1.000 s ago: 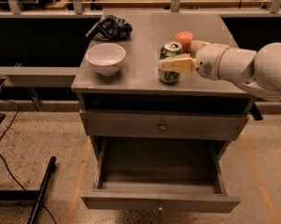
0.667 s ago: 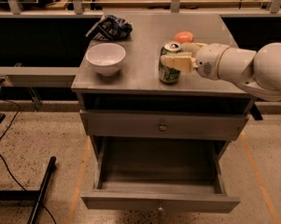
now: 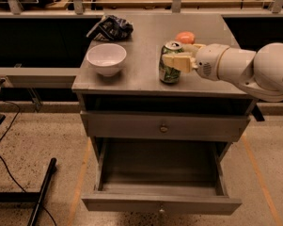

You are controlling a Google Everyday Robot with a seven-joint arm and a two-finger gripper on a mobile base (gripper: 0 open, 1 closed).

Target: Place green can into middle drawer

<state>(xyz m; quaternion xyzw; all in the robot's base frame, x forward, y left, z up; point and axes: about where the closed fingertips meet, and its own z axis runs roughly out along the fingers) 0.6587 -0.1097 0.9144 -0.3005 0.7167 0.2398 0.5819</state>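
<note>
The green can [image 3: 168,65] stands upright on the grey cabinet's top, right of centre. My gripper [image 3: 179,60] reaches in from the right on a white arm and is at the can's upper right side, touching or nearly touching it. The middle drawer [image 3: 161,192] is pulled out towards me, and I see nothing inside it. Its small knob shows at the front bottom edge.
A white bowl [image 3: 106,58] stands on the left of the cabinet top [image 3: 141,76]. A dark crumpled bag [image 3: 110,28] lies behind it. A round orange-red fruit [image 3: 184,36] sits just behind the can. A shut drawer front with a knob [image 3: 163,127] is above the open drawer.
My gripper has moved slightly left, closer onto the can. The can stays standing on the cabinet top.
</note>
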